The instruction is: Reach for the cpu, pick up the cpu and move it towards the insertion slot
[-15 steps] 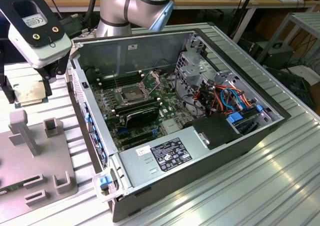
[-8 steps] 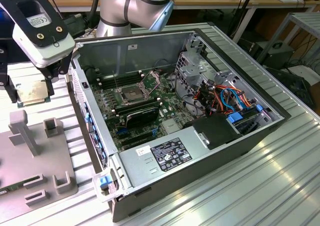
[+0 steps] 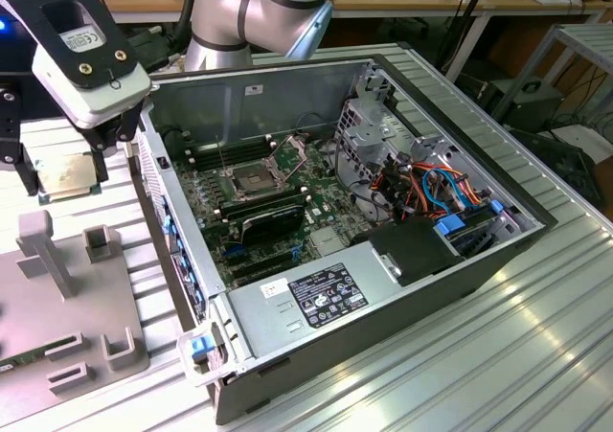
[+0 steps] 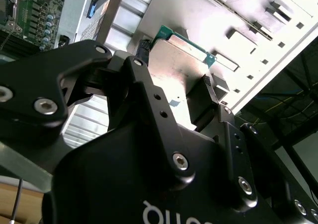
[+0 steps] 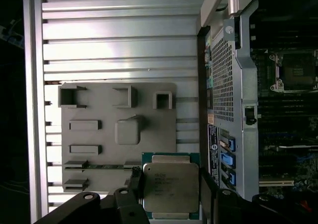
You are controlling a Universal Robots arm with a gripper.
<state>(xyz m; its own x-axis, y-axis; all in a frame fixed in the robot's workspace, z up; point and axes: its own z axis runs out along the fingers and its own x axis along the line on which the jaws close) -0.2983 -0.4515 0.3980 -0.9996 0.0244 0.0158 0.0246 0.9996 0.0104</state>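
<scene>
The cpu (image 5: 170, 186), a thin flat square with a silvery-tan lid on a green edge, sits level at the lower centre of the first wrist view, and at the exterior view's far left (image 3: 65, 175). The insertion slot (image 3: 251, 176), a silvery frame with a dark centre, lies open left of centre.

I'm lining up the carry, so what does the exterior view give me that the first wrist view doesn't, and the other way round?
Exterior view alone: the whole open computer case, with the drive cage, coloured cables and arm behind it.

First wrist view alone: the cpu's metal top face, seen square on between the hand's fingers, and the grey fixture plate's full layout of holders.

Both: the cpu held in the hand outside the case, above the ribbed table, and the insertion slot on the motherboard inside the case.
</scene>
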